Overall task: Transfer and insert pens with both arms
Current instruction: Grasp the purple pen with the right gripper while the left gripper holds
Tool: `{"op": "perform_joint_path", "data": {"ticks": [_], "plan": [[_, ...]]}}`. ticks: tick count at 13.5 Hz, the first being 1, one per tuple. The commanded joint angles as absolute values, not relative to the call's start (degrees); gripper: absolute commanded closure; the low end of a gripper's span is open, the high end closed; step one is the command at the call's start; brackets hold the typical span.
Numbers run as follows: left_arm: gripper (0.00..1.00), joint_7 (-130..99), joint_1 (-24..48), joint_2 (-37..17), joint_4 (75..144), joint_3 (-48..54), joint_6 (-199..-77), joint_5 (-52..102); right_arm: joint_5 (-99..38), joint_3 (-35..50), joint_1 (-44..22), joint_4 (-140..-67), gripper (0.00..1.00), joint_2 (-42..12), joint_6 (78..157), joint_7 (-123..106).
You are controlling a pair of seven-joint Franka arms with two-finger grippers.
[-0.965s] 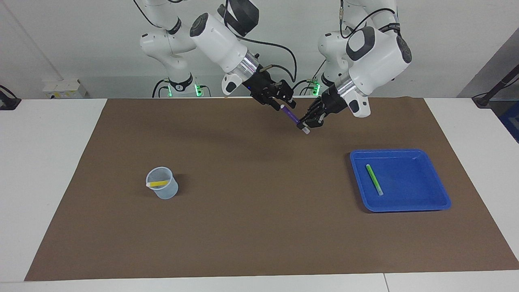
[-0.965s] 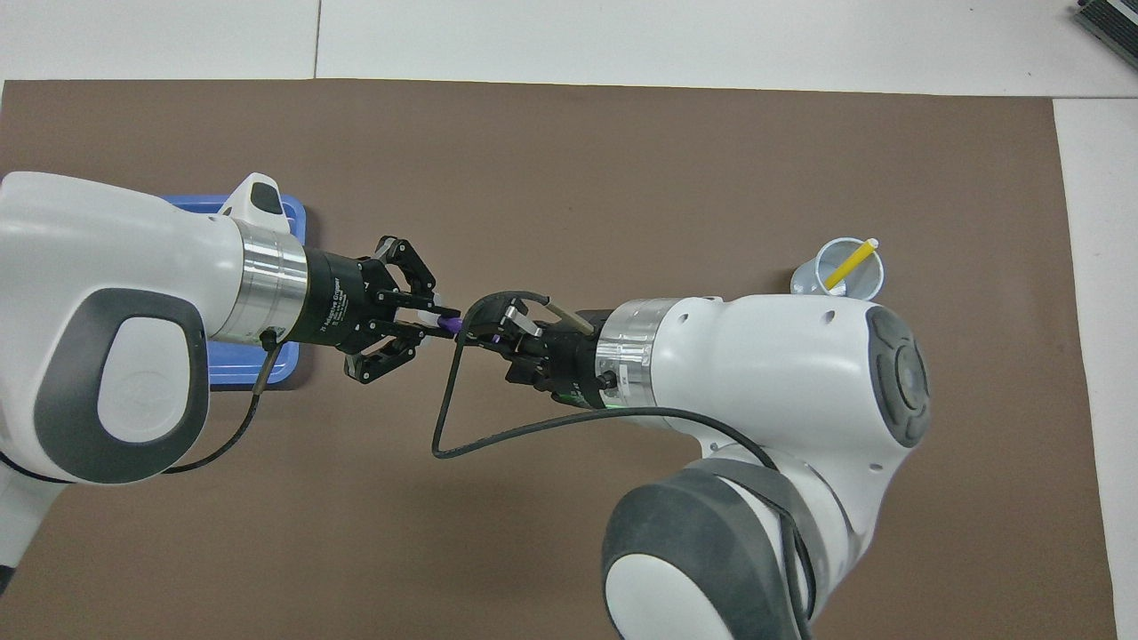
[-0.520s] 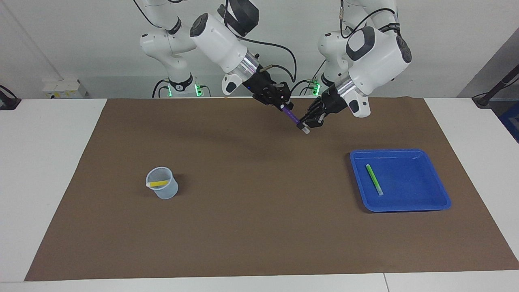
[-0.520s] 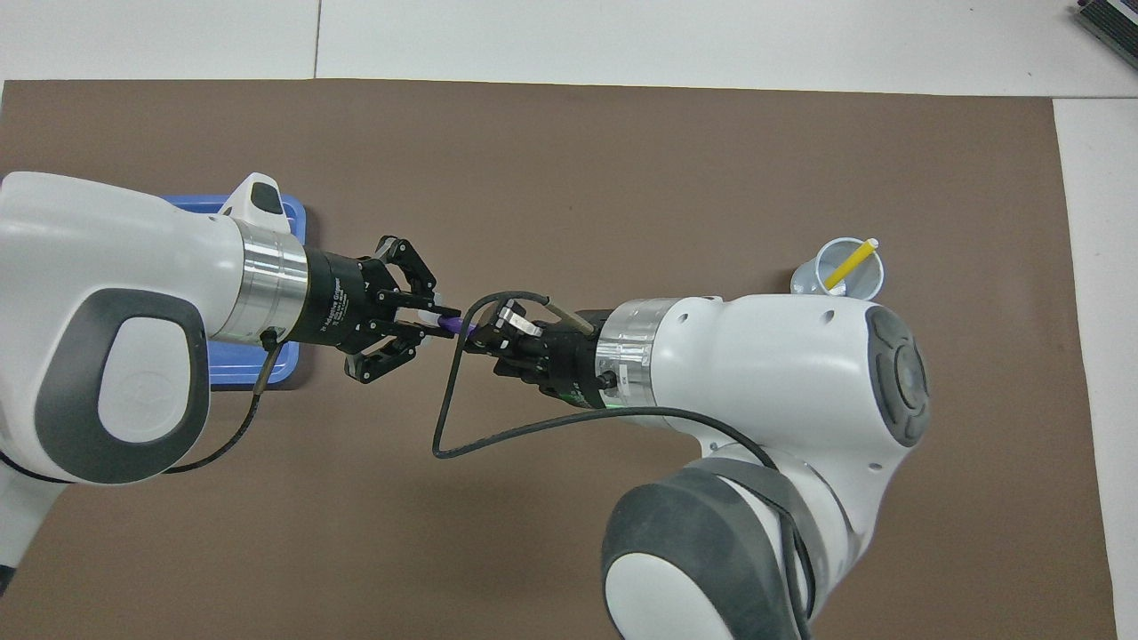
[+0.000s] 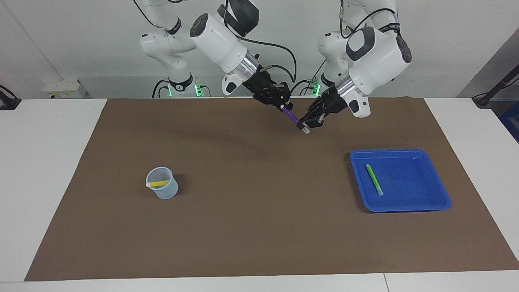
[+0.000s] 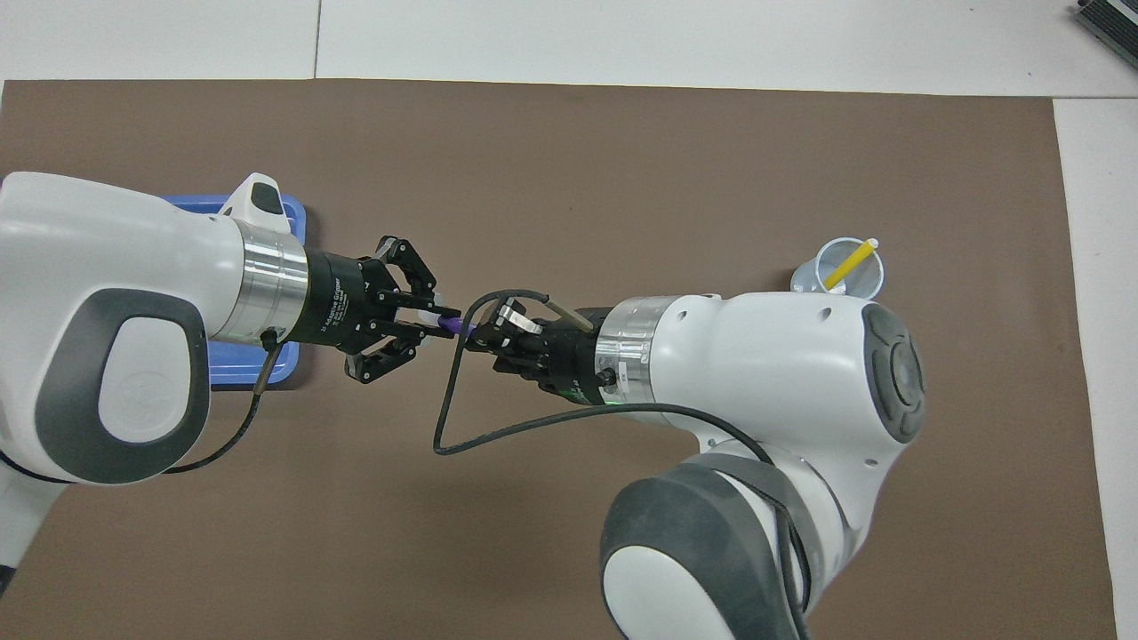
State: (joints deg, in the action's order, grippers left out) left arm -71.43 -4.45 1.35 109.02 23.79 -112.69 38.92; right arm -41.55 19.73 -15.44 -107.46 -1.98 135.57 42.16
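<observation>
While the purple pen [image 5: 292, 118] hangs slanted in mid-air at the upper centre of the facing view, only the left tool clamps it: it pinches its lower, capped end, and the right tool [image 5: 284, 106] has its fingers still part open around the upper end. Over the brown mat [image 5: 259, 227] on the bench [image 5: 48, 162], the green pen [image 5: 374, 179] lies in the blue tray [image 5: 440, 200] at centre right; the yellow pen [image 5: 157, 183] leans inside the cup [image 5: 167, 192] at centre left.
</observation>
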Motion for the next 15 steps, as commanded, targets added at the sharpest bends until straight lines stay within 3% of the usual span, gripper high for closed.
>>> {"op": "perform_joint_path", "data": {"ticks": [1,11,12,13,15], "plan": [[1.00,-71.9,-3.5,3.3,110.9,22.9,-113.6,40.0,-42.9,20.1,-15.3,-107.5,0.61,-2.6,139.1,40.0],[1.00,-71.7,-3.6,3.3,111.2,22.9,-113.6,40.0,-43.0,20.1,-15.6,-107.8,0.68,-2.6,139.0,40.3],[1.00,-71.6,-3.6,3.3,111.2,22.9,-113.6,39.9,-43.0,20.1,-15.6,-107.8,0.72,-2.6,139.0,40.2],[1.00,-71.6,-3.6,3.3,111.2,22.9,-113.6,39.9,-43.0,20.1,-15.6,-107.8,0.84,-2.6,139.0,40.2],[1.00,-71.5,-3.6,3.3,111.2,22.9,-113.6,39.9,-43.0,20.1,-15.6,-107.8,0.97,-2.6,139.0,40.2]]}}
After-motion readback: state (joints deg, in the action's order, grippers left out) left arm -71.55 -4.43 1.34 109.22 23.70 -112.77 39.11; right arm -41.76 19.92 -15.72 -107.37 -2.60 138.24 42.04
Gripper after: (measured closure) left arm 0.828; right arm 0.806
